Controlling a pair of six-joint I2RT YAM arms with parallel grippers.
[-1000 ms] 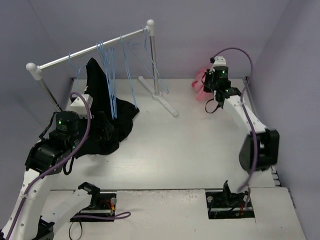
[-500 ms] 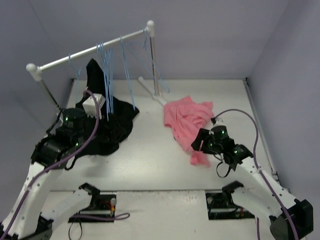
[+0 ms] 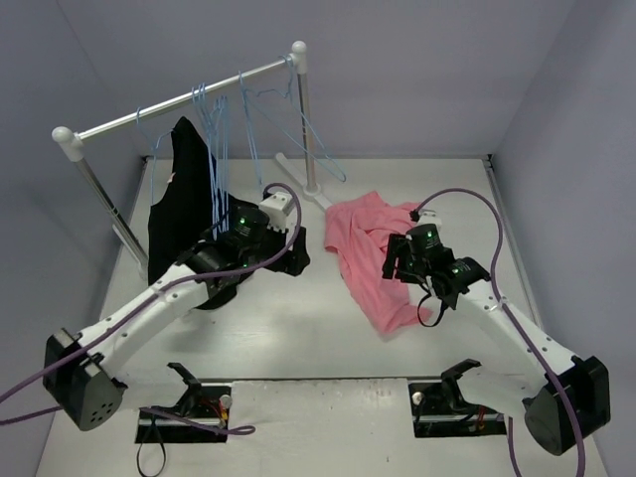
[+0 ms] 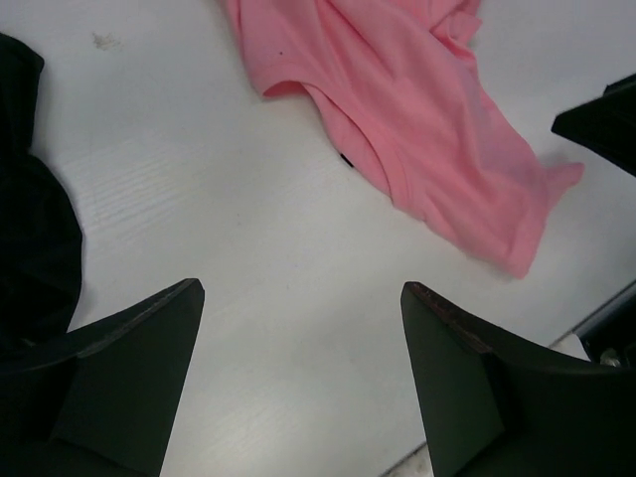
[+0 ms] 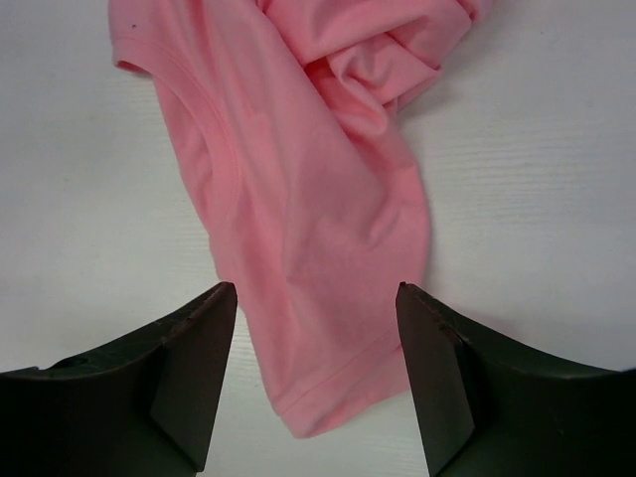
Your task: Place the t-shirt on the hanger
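Note:
The salmon-pink t-shirt (image 3: 363, 243) lies crumpled on the white table, right of the rack's foot. My right gripper (image 3: 396, 262) hovers open over its right side; in the right wrist view the shirt's hem end (image 5: 298, 199) lies between and below the spread fingers, right gripper (image 5: 313, 288) touching nothing. My left gripper (image 3: 295, 254) is open just left of the shirt, over bare table; the left wrist view shows the t-shirt (image 4: 417, 109) ahead of the left gripper (image 4: 298, 288). Several light-blue wire hangers (image 3: 215, 139) hang on the rail.
A white rail (image 3: 189, 94) on posts spans the back left, its foot (image 3: 320, 199) reaching toward the shirt. A black garment (image 3: 177, 194) hangs from it beside the left arm; the black garment (image 4: 30, 248) edges the left wrist view. Walls close in on all sides.
My right arm brought the t-shirt from the far back right down to mid-table and let it go, jaws now open. My left arm swung from the left side to the table's middle.

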